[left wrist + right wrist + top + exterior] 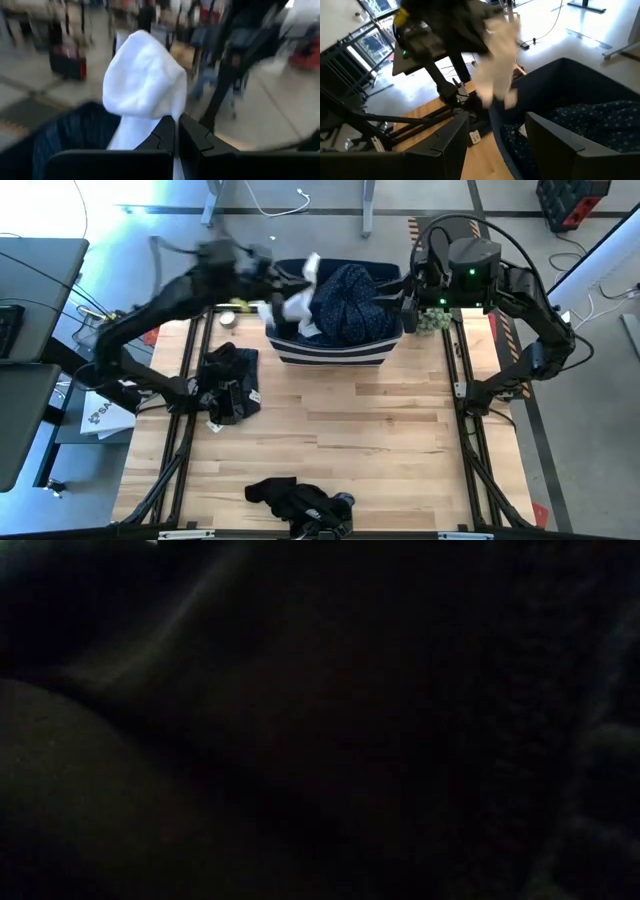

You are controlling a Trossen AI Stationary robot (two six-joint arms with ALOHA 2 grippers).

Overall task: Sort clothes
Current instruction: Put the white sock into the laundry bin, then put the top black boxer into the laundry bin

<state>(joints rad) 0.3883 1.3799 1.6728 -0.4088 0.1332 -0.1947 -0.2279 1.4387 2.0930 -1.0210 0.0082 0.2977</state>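
Pinching a white garment [142, 85] between my left gripper's [176, 131] pressed-together fingers [162, 137], I hold it lifted over the navy fabric bin [330, 355]; the cloth bunches above my fingertips and drapes past them. Just beyond, inside the bin, lies the speckled navy garment [350, 300]. My right gripper [495, 132] waits at the bin's far side, fingers [451, 135] spread, empty, the bin's wall between them. Farther off on the wooden table [350, 430] lie two black piles [228, 385]. I judge this as mid-sort, carrying one white piece out. Next, I need to swing it clear and release it on its own spot.
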